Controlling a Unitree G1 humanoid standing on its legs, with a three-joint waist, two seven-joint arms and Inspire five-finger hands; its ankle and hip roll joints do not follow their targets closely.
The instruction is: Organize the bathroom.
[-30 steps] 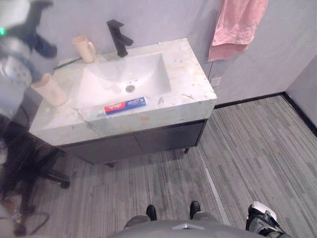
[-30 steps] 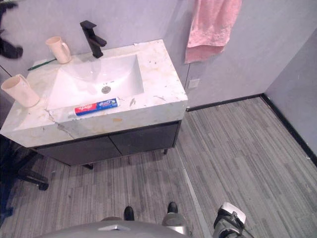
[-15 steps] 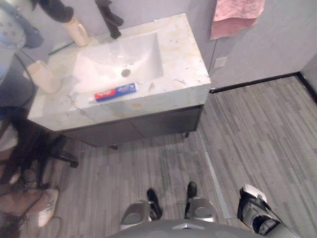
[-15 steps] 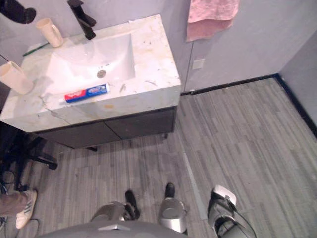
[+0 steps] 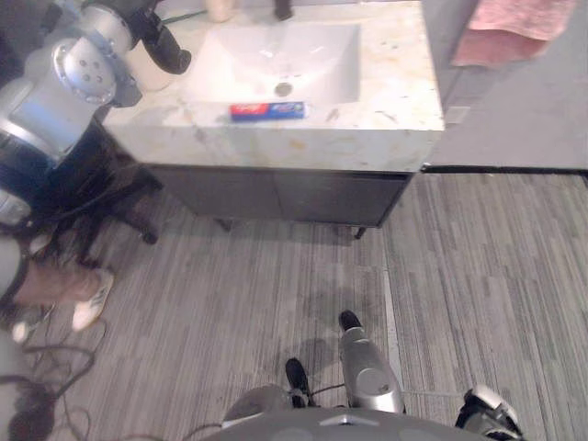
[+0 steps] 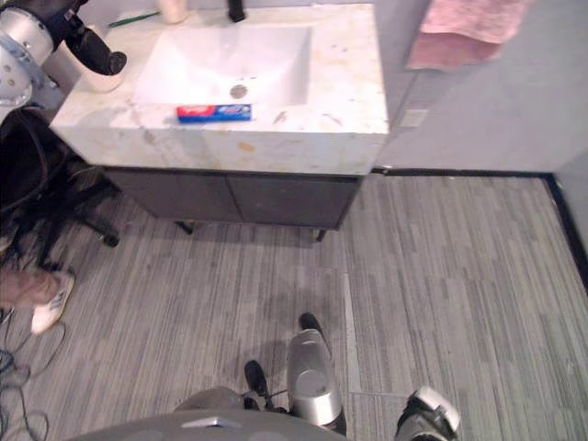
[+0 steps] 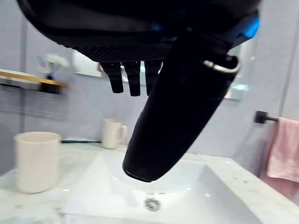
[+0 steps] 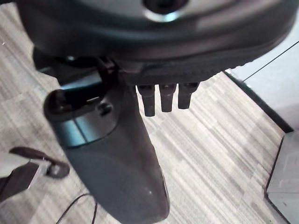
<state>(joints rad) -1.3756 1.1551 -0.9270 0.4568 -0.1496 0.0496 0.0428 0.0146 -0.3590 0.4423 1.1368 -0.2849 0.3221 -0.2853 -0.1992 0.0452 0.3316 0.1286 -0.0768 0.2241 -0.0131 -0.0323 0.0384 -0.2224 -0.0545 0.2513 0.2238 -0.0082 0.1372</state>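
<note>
A red-and-blue toothpaste tube (image 5: 266, 110) lies on the front rim of the marble vanity top (image 5: 395, 101), just before the white sink (image 5: 276, 60). A beige cup (image 7: 37, 161) stands at the top's left end, and a handled mug (image 7: 112, 133) stands at the back beside a green toothbrush (image 6: 133, 18). My left hand (image 5: 167, 51) hovers over the left end by the beige cup, fingers (image 7: 131, 79) straight and holding nothing. My right hand (image 6: 427, 418) hangs low by my side over the floor, fingers (image 8: 161, 98) relaxed and empty.
A black faucet (image 6: 236, 11) rises behind the sink. A pink towel (image 5: 514, 28) hangs on the wall to the right. Dark cabinet doors (image 5: 276, 193) sit below the top. A person's leg and shoe (image 5: 69, 289) and a black chair base (image 5: 124, 207) are on the left floor.
The camera has tilted down and swung, so the vanity sits higher in the picture. My left hand has come from near the back mug to the beige cup at the left end.
</note>
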